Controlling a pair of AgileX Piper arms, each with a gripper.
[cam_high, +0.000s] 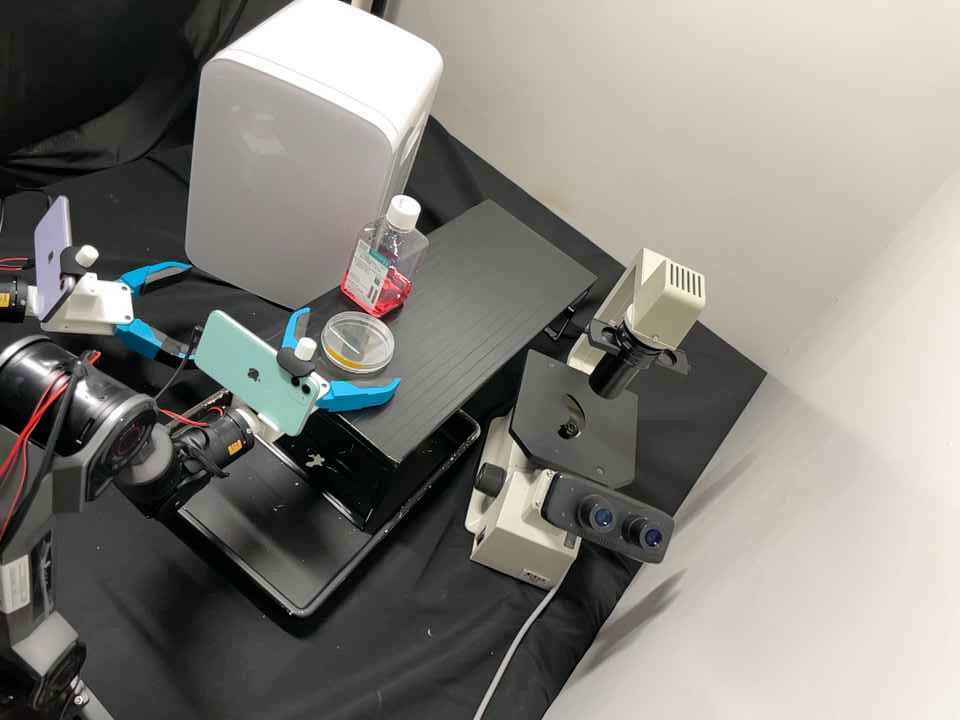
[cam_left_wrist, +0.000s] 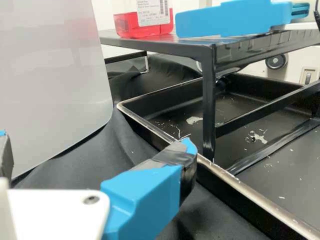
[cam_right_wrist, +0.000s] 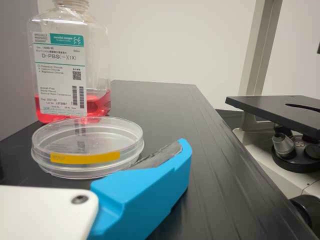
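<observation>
On the black shelf (cam_high: 500, 290), in the high view, the petri dish (cam_high: 358, 342) lay at the near left corner, between the spread blue fingers of the right gripper (cam_high: 335, 362), which clasped nothing. A bottle (cam_high: 380, 265) of red liquid stood just beyond it. Farther left, the left gripper (cam_high: 180, 308) hung agape and empty beside the white box (cam_high: 300, 140). From the left wrist, its finger (cam_left_wrist: 150, 190) showed near the tray (cam_left_wrist: 145, 125). From the right wrist, the dish sat just beside one finger (cam_right_wrist: 150, 185); contact could not be told.
</observation>
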